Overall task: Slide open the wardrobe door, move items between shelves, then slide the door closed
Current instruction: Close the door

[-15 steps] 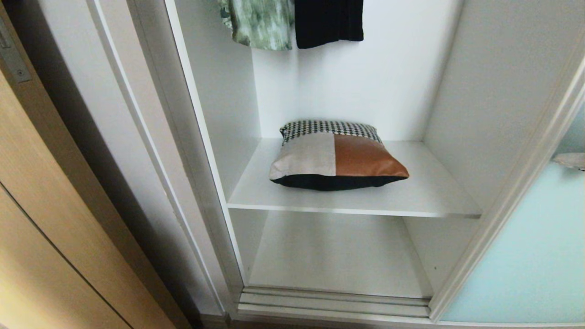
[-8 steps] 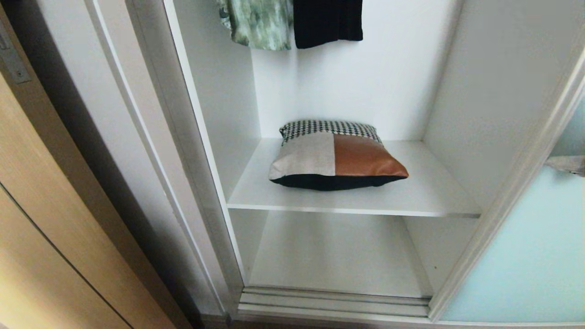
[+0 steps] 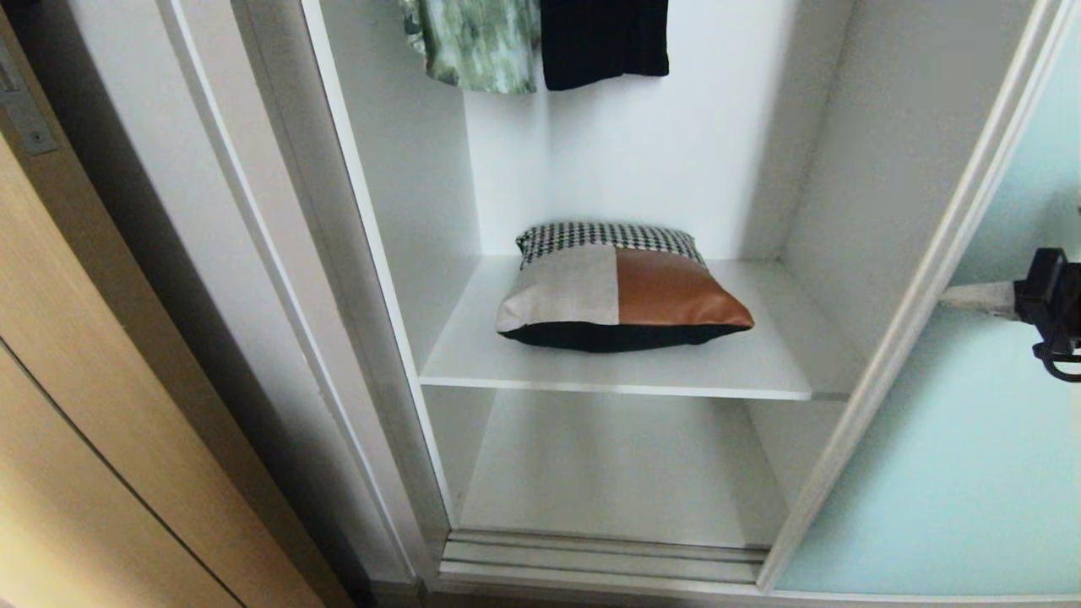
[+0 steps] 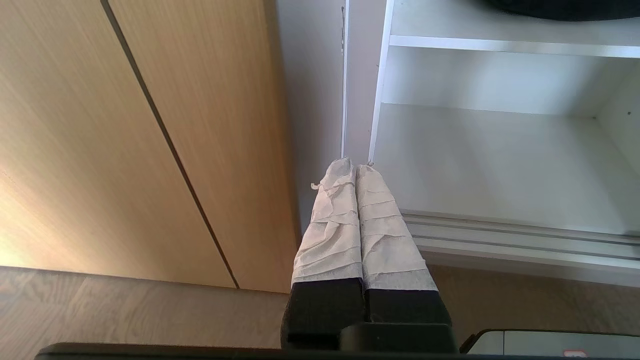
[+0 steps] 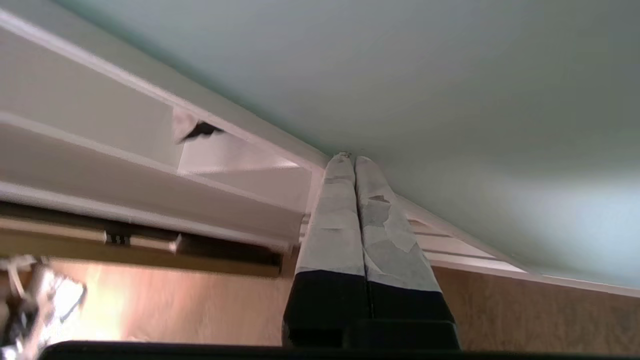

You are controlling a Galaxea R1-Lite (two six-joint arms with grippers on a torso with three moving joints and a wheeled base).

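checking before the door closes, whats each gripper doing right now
Left gripper: shut, holding nothing.
Right gripper: shut, holding nothing, tips at the sliding wardrobe door.

The right gripper is pressing its closed, tape-wrapped fingers against the frosted aqua sliding wardrobe door, tips lying near its white frame.

Bright, soft daylight; slight blur, maybe.
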